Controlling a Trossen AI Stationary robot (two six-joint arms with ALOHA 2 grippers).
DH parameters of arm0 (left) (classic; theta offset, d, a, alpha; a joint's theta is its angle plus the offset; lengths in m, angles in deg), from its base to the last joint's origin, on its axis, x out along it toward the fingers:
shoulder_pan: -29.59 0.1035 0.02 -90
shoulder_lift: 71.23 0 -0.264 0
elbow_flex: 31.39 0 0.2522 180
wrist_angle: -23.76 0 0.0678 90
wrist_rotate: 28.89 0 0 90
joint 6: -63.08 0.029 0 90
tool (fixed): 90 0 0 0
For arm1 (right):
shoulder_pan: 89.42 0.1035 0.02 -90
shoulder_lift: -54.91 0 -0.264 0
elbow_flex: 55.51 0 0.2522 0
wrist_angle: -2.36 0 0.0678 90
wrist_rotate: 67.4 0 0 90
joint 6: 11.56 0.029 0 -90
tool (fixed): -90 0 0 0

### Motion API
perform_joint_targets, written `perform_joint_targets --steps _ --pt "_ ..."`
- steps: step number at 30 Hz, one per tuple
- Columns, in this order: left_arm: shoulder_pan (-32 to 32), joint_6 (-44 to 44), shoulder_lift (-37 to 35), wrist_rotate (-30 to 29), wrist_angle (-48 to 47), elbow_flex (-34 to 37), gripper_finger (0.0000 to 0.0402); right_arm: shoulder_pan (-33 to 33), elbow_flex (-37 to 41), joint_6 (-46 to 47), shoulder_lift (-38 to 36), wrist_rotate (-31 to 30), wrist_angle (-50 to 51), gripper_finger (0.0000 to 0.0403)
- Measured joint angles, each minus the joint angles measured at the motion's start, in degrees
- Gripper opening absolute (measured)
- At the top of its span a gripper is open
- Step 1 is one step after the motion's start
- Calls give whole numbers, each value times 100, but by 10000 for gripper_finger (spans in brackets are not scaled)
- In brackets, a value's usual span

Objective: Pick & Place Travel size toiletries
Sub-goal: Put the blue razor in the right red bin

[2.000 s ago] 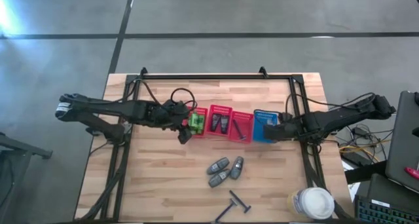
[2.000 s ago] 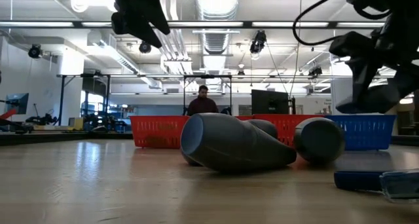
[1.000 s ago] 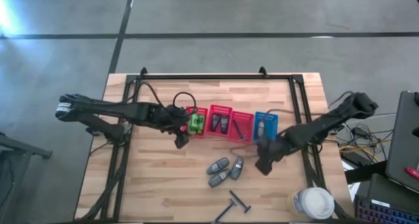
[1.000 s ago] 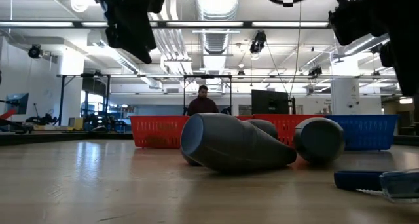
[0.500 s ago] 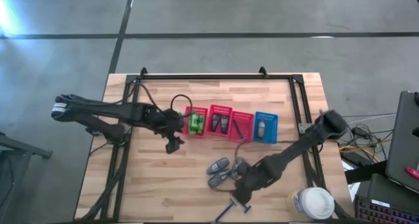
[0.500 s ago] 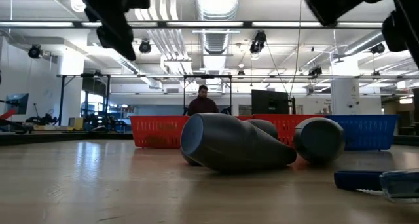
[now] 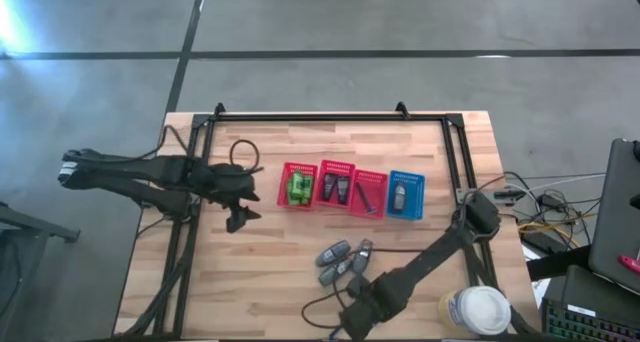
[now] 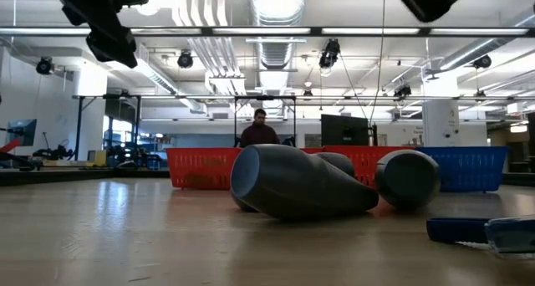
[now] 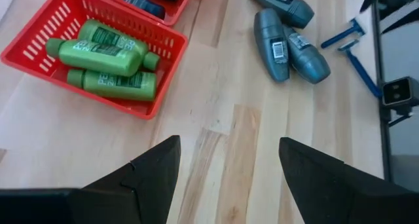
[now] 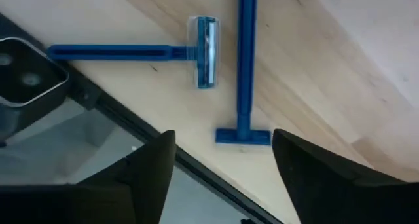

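Two thin blue T-shaped razors (image 10: 196,50) (image 10: 245,67) lie flat on the wood at the table's near edge. My right gripper (image 10: 222,165) hangs open above them, pointing down, and touches nothing; in the high view it is at the near edge (image 7: 352,317). Three dark grey tubes (image 7: 340,260) lie on their sides mid-table. Green bottles (image 9: 105,60) lie in the leftmost red basket (image 7: 297,187). My left gripper (image 7: 238,222) is open and in the air, to the left of that basket.
Three red baskets and one blue basket (image 7: 405,195) stand in a row across the table's middle, holding bottles, tubes and a razor. A large white round-lidded container (image 7: 480,310) stands at the near right corner. A camera block (image 10: 23,76) sits just past the near edge.
My right gripper has swung from beside the blue basket toward the table's near edge, sinking a little, and now hangs over the two razors. My left gripper has drawn back from the green-bottle basket toward the table's left edge. Nothing on the table has moved.
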Motion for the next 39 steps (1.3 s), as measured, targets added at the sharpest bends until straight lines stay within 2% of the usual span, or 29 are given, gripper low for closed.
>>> perform_joint_targets --steps 7,26,33,39 --pt "0 -82 -273 69 71 87 264 10 -102 -225 441 147 40 207" --pt "4 -99 -266 162 156 109 264 -9 -2 -771 650 -71 195 99" --pt "4 63 -265 158 246 109 264 -4 -33 -585 282 -288 768 26" --pt "4 307 -265 153 292 109 264 -122 -16 177 -453 -608 1478 35"
